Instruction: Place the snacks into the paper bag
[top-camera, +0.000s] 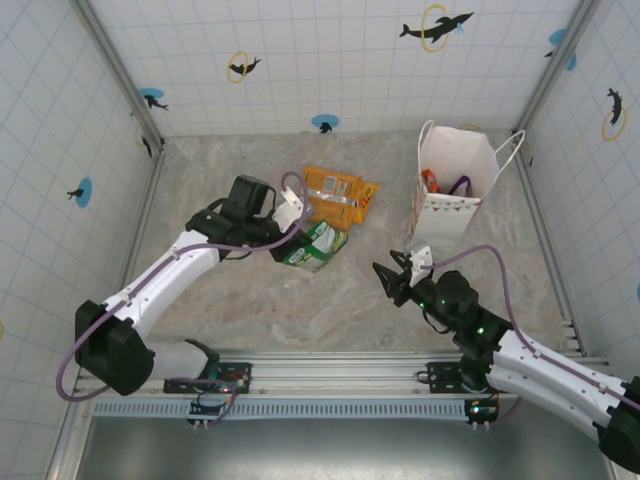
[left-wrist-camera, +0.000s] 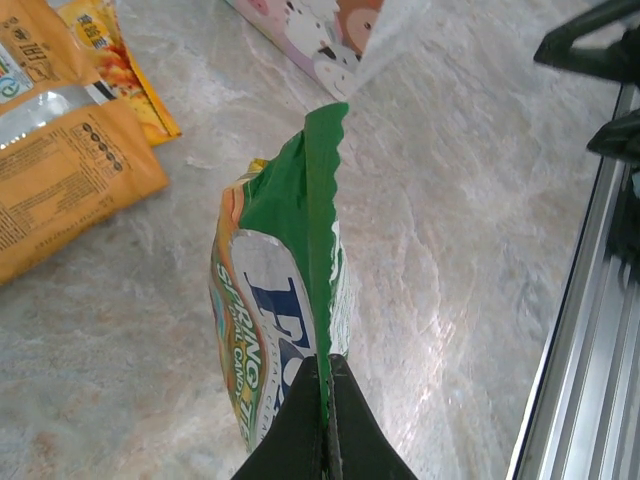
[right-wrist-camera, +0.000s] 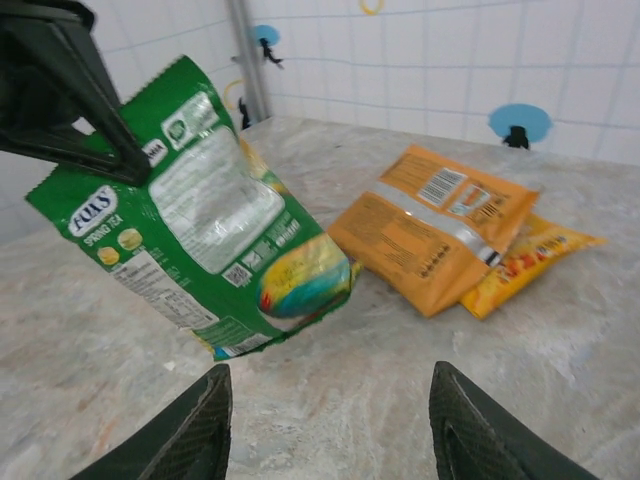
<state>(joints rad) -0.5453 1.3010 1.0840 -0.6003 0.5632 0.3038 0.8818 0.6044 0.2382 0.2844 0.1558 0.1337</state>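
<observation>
- Top external: marbled tabletop (top-camera: 250, 300), tiled walls (top-camera: 300, 60).
- I see left gripper (top-camera: 290, 215) clamped on green snack packet (top-camera: 316, 246), mid-table, left of paper bag (top-camera: 455, 175).
- Empty right gripper (top-camera: 397, 268), jaws spread.

Light: bright, even, from overhead.
Shadows: soft and faint under green packet (right-wrist-camera: 215, 215).
Glare: white sheen on bench (left-wrist-camera: 440, 330); packet foil shiny.
Focus: right hand (right-wrist-camera: 330, 400) fingers blurred close up; top view sharp.

A green packet (right-wrist-camera: 215, 215), white-lettered; orange packet (right-wrist-camera: 425, 235); white paper bag (top-camera: 445, 220), coloured triangles; grey-beige marbled table (top-camera: 300, 300).
</observation>
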